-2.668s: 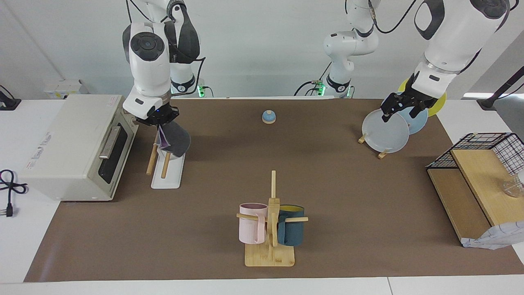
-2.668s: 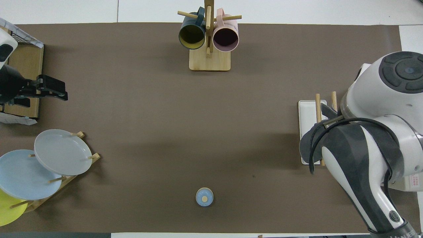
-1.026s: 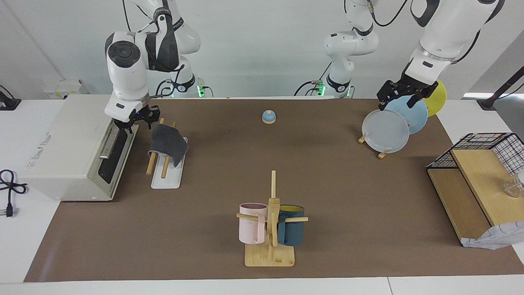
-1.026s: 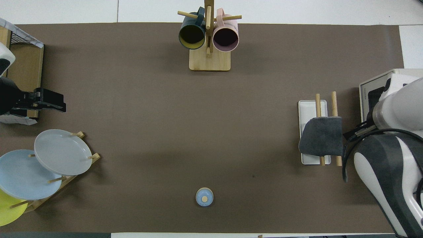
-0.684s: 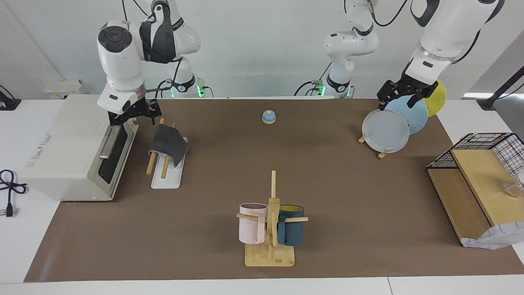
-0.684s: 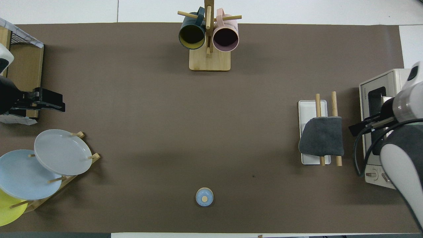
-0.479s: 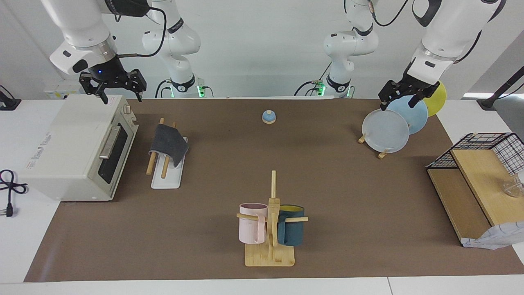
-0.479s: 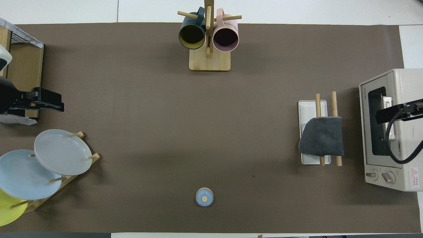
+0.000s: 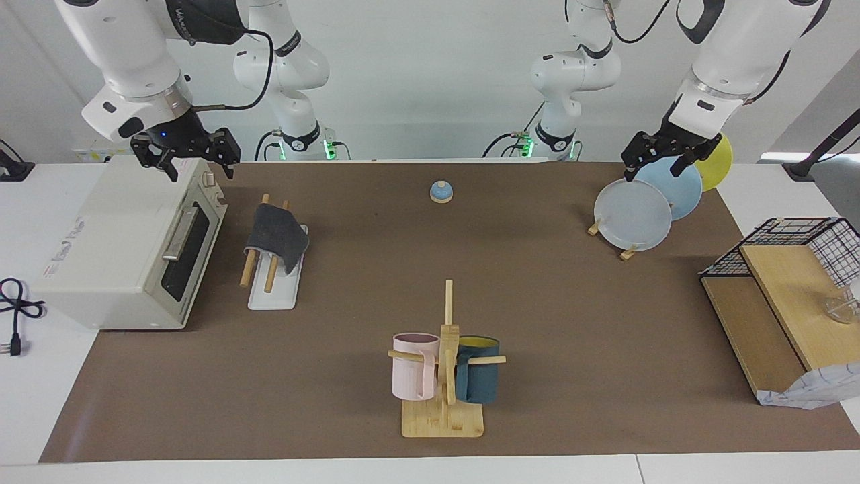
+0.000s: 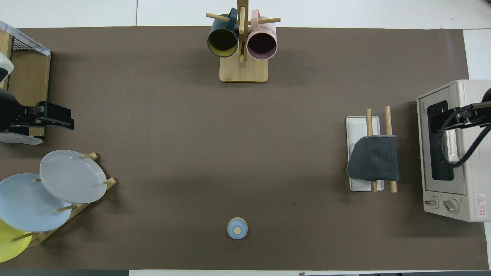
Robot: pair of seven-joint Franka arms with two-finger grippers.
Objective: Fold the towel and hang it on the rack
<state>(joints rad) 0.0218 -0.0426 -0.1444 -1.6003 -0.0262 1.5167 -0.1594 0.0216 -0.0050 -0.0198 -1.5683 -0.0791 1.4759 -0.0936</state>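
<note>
Brown mat covering the table in the facing view, w/ the towel (image 9: 277, 235) draping grey-side-out over both rods of the rack (image 9: 272, 282), just beside the toaster oven (image 9: 127, 242). Hanging step is looking done, so arms are clearing off; next move prob. just parking, nothing left to grab. Right gripper (image 9: 191, 158) is hovering over the oven's top edge, fingers spread, carrying nothing. Left gripper (image 9: 657, 160) is waiting over the plate stand (image 9: 635, 208), well apart from the rack, fingers spread & empty too. Overhead view: towel (image 10: 374, 163) is covering the rack's (image 10: 358, 124) end nearer the robots, right gripper (image 10: 456, 119) showing over the oven (image 10: 460, 199), left gripper (image 10: 53, 119) at the opposite edge. Vs a few secs back: right gripper was at the rack pinching the towel; now let go & lifted off to the oven.
</note>
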